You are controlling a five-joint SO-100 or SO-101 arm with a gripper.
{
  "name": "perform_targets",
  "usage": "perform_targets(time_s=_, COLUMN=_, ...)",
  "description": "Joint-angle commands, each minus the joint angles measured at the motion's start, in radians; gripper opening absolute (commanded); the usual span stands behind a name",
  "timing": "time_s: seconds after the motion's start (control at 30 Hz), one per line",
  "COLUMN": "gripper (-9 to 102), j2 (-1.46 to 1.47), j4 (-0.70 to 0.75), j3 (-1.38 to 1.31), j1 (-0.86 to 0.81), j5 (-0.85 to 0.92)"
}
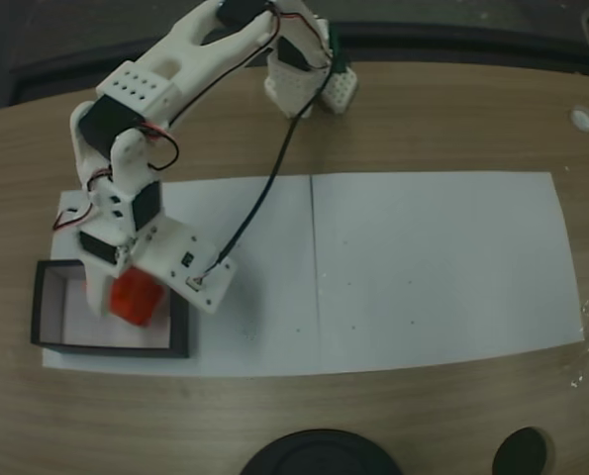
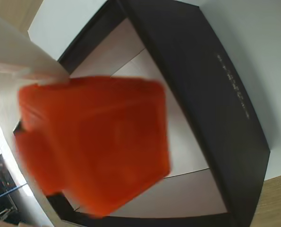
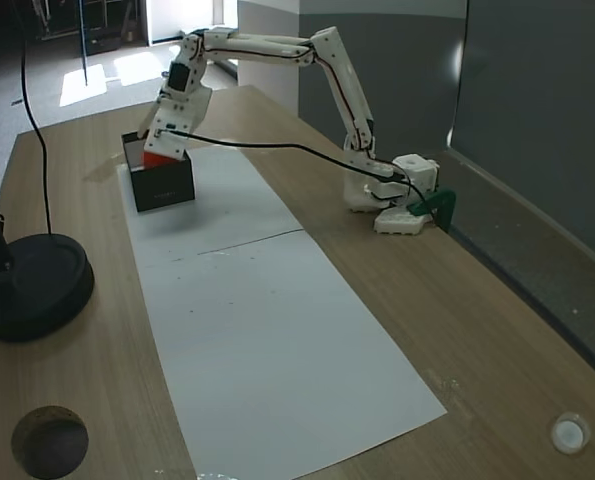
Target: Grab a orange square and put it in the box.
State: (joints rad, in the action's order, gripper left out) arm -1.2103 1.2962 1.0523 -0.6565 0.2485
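While the arm reaches to eight o'clock in a fixed view, its claw [image 1: 134, 293] releases the cube [image 1: 136, 299] above the box [image 1: 47, 341], which sits on white paper [image 1: 433, 267]. Seen from the wrist, the cube [image 2: 95, 142] blurs large over the box's white floor [image 2: 187, 194]. From another fixed view, the cube [image 3: 157, 158] shows at the box's [image 3: 165, 187] six o'clock wall on the tabletop [image 3: 477, 330].

Wooden table [image 3: 497, 330] under white paper sheets [image 3: 277, 340], grey wall [image 3: 537, 110] behind; sunlit floor patch [image 3: 87, 85] beyond

Overhead, close wrist, oblique table view
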Motion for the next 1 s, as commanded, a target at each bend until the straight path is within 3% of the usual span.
perform_targets(time_s=0.0, gripper=35, j2=-0.026, j4=0.011, j3=-0.055, j1=0.009, j5=0.015)
perform_targets(time_s=0.13, gripper=29, j2=-0.043, j4=0.025, j3=-0.066, j1=0.002, j5=0.015)
perform_targets(time_s=0.33, gripper=4, j2=-0.201, j4=0.153, j3=-0.055, j1=0.049, j5=0.014)
perform_targets(time_s=0.63, gripper=3, j2=-0.683, j4=0.426, j3=-0.051, j1=0.393, j5=-0.084)
perform_targets(time_s=0.83, gripper=3, j2=-1.072, j4=0.425, j3=0.199, j1=0.719, j5=-0.149)
perform_targets(time_s=0.97, gripper=3, j2=-1.304, j4=0.408, j3=0.454, j1=0.793, j5=-0.155)
